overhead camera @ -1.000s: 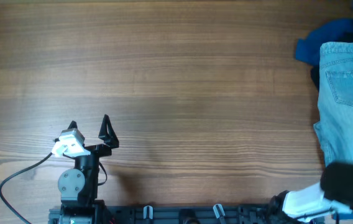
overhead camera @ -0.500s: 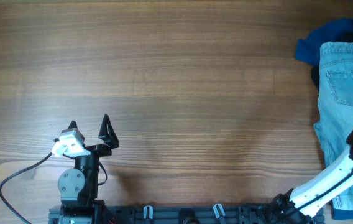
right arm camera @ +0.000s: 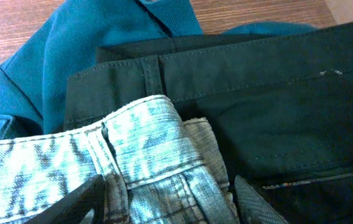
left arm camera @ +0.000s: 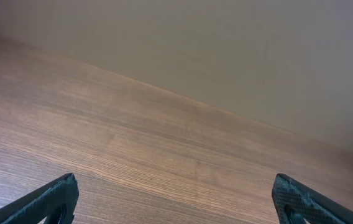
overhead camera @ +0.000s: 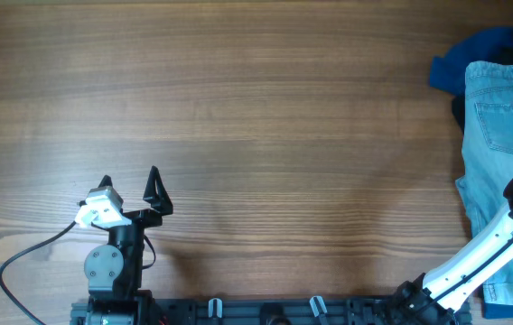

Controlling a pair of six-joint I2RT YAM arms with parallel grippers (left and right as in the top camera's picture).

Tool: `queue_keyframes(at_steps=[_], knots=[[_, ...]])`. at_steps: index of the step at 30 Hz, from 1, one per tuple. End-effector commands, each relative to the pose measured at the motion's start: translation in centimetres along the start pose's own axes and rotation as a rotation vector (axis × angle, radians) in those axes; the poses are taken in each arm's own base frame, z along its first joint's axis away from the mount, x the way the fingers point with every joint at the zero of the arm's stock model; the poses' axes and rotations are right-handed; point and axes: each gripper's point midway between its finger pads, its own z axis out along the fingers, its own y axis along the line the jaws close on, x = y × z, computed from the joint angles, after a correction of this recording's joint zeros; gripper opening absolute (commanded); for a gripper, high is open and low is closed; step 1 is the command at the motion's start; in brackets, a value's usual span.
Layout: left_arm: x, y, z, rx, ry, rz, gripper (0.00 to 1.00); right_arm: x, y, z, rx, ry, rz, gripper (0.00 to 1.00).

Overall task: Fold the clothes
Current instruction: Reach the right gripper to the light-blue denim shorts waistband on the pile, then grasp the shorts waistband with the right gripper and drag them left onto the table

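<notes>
The shorts (overhead camera: pixel 500 135) lie at the right edge of the tabletop (overhead camera: pixel 265 108), partly on a blue garment (overhead camera: pixel 473 50) and a black garment (right arm camera: pixel 276 112). The right gripper (right arm camera: pixel 169 186) has one finger on each side of the waistband (right arm camera: pixel 151 130); I cannot tell if it already clamps the denim. To do this step well, I think it should pinch only the denim and not the black cloth just beside it, then pull the shorts toward the free middle of the tabletop. The left gripper (overhead camera: pixel 129 176) rests wide apart and holds nothing. One second ago the right arm was high above the tabletop; now it reaches down to the waistband. The shorts and the left arm have not moved.
</notes>
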Motion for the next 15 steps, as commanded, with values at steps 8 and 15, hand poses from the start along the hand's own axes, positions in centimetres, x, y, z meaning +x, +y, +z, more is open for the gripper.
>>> queue_keyframes(at_steps=[8,15], knots=[[0.0,0.1,0.0,-0.009,-0.001,-0.015,1.0,-5.9,-0.8,-5.4,0.045,-0.146,0.142,0.04],[0.0,0.1,0.0,-0.009,-0.001,-0.015,1.0,-14.2,4.4,-18.9,-0.064,-0.36,0.118,0.04]])
